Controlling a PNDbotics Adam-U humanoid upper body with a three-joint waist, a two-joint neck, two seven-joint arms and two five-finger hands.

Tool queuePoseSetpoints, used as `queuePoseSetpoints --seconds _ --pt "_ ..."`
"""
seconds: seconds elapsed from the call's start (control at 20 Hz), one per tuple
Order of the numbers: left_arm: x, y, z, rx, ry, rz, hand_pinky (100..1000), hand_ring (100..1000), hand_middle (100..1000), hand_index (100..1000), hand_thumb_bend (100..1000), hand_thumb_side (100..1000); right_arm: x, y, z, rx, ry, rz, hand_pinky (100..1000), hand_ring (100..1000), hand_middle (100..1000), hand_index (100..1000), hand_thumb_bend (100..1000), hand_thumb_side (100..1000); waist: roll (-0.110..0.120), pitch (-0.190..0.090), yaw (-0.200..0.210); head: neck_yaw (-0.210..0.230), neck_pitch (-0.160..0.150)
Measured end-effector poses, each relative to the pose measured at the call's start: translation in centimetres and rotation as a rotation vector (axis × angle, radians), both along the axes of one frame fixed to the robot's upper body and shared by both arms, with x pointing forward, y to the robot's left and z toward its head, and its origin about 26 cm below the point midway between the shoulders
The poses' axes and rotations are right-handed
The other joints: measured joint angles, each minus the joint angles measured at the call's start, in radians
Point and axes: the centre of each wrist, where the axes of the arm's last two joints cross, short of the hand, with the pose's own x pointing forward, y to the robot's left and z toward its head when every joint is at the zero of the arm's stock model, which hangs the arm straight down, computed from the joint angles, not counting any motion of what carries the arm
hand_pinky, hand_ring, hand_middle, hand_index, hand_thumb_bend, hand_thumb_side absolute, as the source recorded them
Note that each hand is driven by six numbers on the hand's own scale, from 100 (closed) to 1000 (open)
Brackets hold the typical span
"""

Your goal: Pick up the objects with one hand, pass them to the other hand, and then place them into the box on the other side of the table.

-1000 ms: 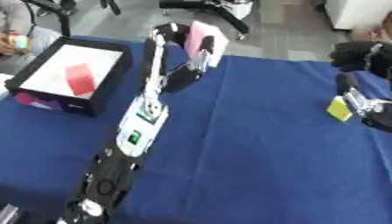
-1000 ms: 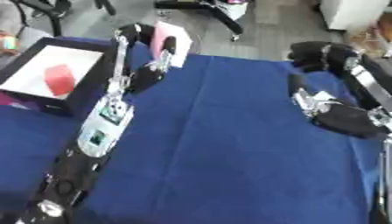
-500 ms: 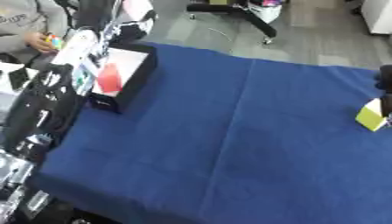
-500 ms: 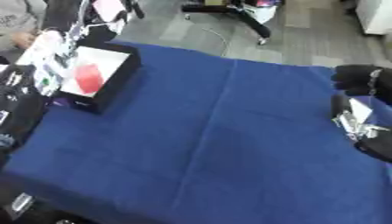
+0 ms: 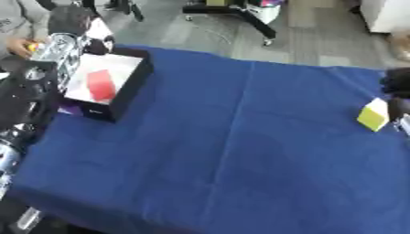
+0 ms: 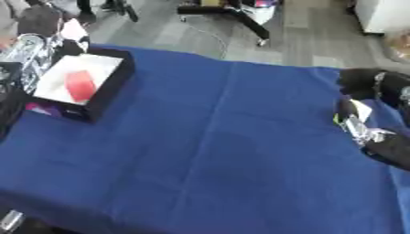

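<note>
Hovering over the far left corner of the desk (image 5: 240, 151), the left hand (image 5: 73, 20) shows as a dark blur just beyond the box (image 5: 128, 89), with a pale, pinkish-white object (image 5: 98, 31) at its fingers; whether the fingers are curled round that object or merely beside it cannot be told. Below it, the left arm (image 5: 28, 91), silver and black, runs down along the left edge of the desk toward the near left corner.

The box is black-walled with a white floor and sits on the blue cloth at the far left corner, touching or nearly touching the arm on its left side. A red object (image 5: 100, 85) lies inside it, tilted, about the middle of the white floor. A purple patch (image 5: 70, 109) shows on the box's near outer side.

At the right edge of the desk the right hand (image 6: 376, 135) comes in, black with silver parts, and a yellow-and-white block (image 5: 373, 115) is below its fingers; the block rests on the cloth. The fingers are not closed about the block, seen best in the right eye view, where the block is partly hidden by them.

Beyond the far edge lies a grey floor with a chair base (image 5: 240, 11).
</note>
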Motion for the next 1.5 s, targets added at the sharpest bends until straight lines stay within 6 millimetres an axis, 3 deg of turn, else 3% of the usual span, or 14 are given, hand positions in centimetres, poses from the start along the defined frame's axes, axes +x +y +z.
queuePoseSetpoints --seconds 0.05,0.1,0.15,0.2,0.3,0.5,0.65,0.85,0.9,0.95,1.05,1.2,1.35,1.5 --pt "0.0 0.3 -0.3 -0.005 0.017 0.020 794 667 652 830 621 381 0.0 0.0 0.0 0.000 0.001 0.001 770 767 737 840 100 501 0.000 0.000 -0.002 -0.003 0.000" --pt "0.1 0.4 -0.6 -0.008 0.032 0.037 831 737 742 894 839 507 0.0 0.0 0.0 0.000 0.002 0.002 770 767 737 840 100 501 0.000 0.000 -0.003 -0.007 0.000" --pt "0.1 0.6 -0.9 -0.010 0.045 0.054 844 774 786 928 962 536 0.0 0.0 0.0 0.000 0.003 0.003 770 767 736 840 100 503 0.000 0.000 -0.005 -0.008 0.000" --pt "0.0 0.7 -1.2 -0.010 0.054 0.072 851 797 814 948 1000 550 0.0 0.0 0.0 0.000 0.003 0.003 770 767 736 840 100 503 0.000 0.000 -0.006 -0.009 0.000" --pt "0.0 0.9 -1.4 0.001 0.056 0.105 867 829 852 973 1000 553 0.0 0.0 0.0 0.000 0.004 0.003 770 766 735 840 100 503 0.000 0.000 -0.007 -0.012 0.000" --pt "0.2 0.3 -0.4 0.038 -0.024 0.123 866 789 807 939 1000 515 0.0 0.0 0.0 0.001 0.004 0.002 770 767 736 843 100 503 0.000 0.000 -0.006 -0.018 0.000" --pt "0.1 -1.3 1.7 0.046 -0.178 0.048 865 755 765 905 919 495 0.1 -0.2 -0.1 0.005 0.006 -0.009 771 767 738 845 100 495 0.000 0.000 -0.001 -0.034 0.000" --pt "-0.3 -4.1 3.9 -0.014 -0.366 -0.070 865 755 765 905 919 495 0.5 -0.6 -0.1 0.004 0.007 -0.035 771 767 738 845 100 495 0.000 0.000 0.001 -0.057 0.000" --pt "-0.4 -4.4 4.1 -0.026 -0.390 -0.084 873 713 708 855 718 480 0.5 -0.7 -0.1 0.005 0.006 -0.038 778 774 759 863 100 494 0.000 0.000 0.001 -0.060 0.000" --pt "-0.4 -4.7 4.3 -0.036 -0.409 -0.095 869 705 699 850 708 480 0.6 -0.7 -0.1 0.005 0.007 -0.044 780 776 770 865 100 492 -0.001 0.000 -0.002 -0.089 0.000" --pt "0.1 -6.1 5.1 -0.052 -0.460 -0.151 864 692 684 837 693 482 1.3 -1.3 0.3 -0.007 0.007 -0.080 782 774 788 875 100 502 -0.015 -0.005 -0.024 -0.192 0.000" --pt "1.5 -10.5 6.0 -0.103 -0.547 -0.309 857 667 656 820 663 489 2.9 -2.9 1.8 -0.044 -0.002 -0.178 790 784 847 899 100 517 -0.036 -0.006 -0.010 -0.353 0.000" --pt "1.8 -15.2 5.1 -0.168 -0.599 -0.480 854 648 632 801 643 499 4.6 -4.7 3.4 -0.091 0.007 -0.289 805 822 894 915 100 559 -0.037 -0.006 0.009 -0.484 0.000" --pt "1.1 -19.5 2.8 -0.256 -0.620 -0.635 854 638 621 796 623 508 6.2 -5.4 4.9 -0.136 0.036 -0.365 817 852 923 935 100 578 -0.037 -0.006 0.029 -0.560 0.000"
